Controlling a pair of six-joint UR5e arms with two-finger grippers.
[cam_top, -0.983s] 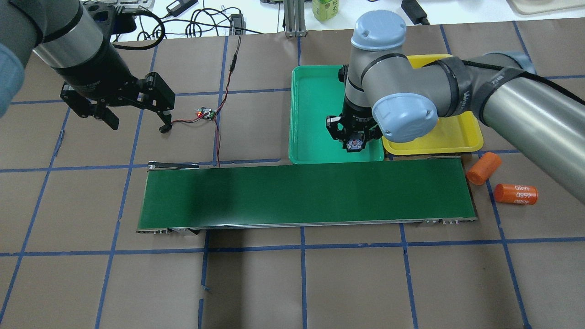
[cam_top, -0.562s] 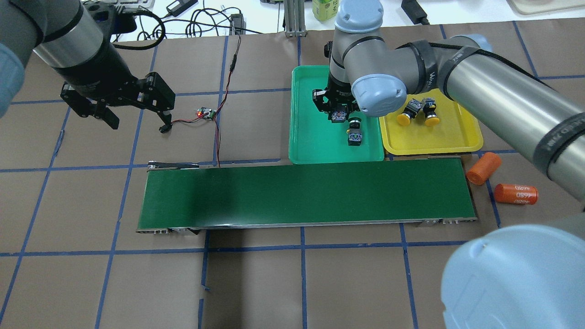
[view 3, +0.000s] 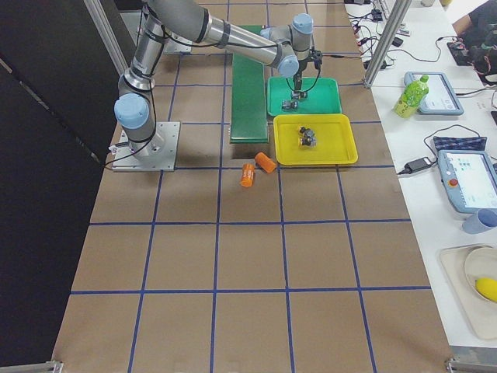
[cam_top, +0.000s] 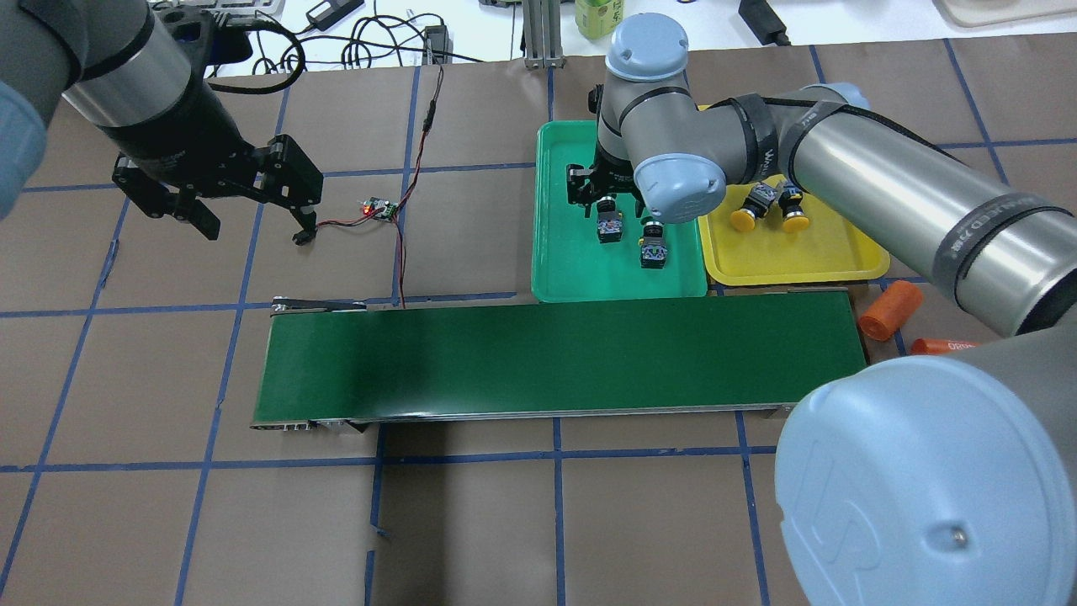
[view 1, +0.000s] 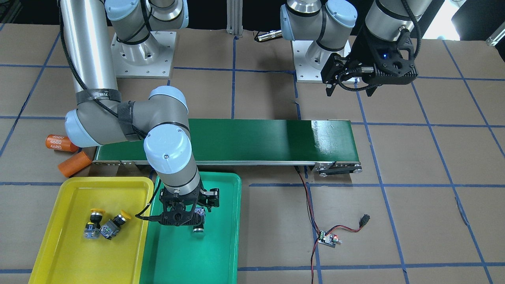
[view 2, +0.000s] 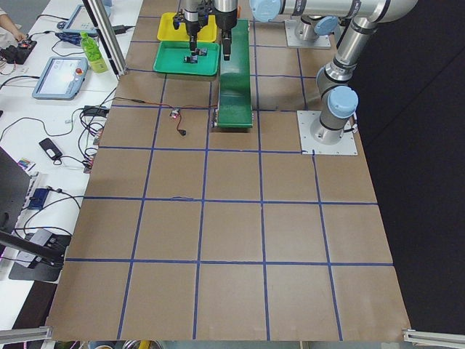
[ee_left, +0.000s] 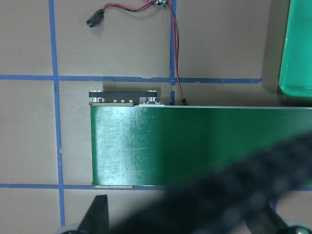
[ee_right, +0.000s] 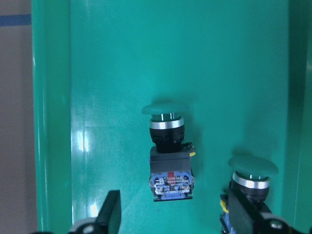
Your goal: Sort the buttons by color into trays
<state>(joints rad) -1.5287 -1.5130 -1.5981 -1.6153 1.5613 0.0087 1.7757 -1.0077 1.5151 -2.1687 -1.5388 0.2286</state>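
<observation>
On green tray point(ee_right: 122, 58), green-capped button point(ee_right: 168, 151), lying sideways

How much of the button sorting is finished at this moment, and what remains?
Done: both yellow buttons lie in the yellow tray, and both green buttons lie in the green tray. In hand: nothing; the right gripper is open just above one green button, and the left gripper is open, away from the trays. Left: no button shows on the conveyor belt, so the sorting looks complete.
</observation>
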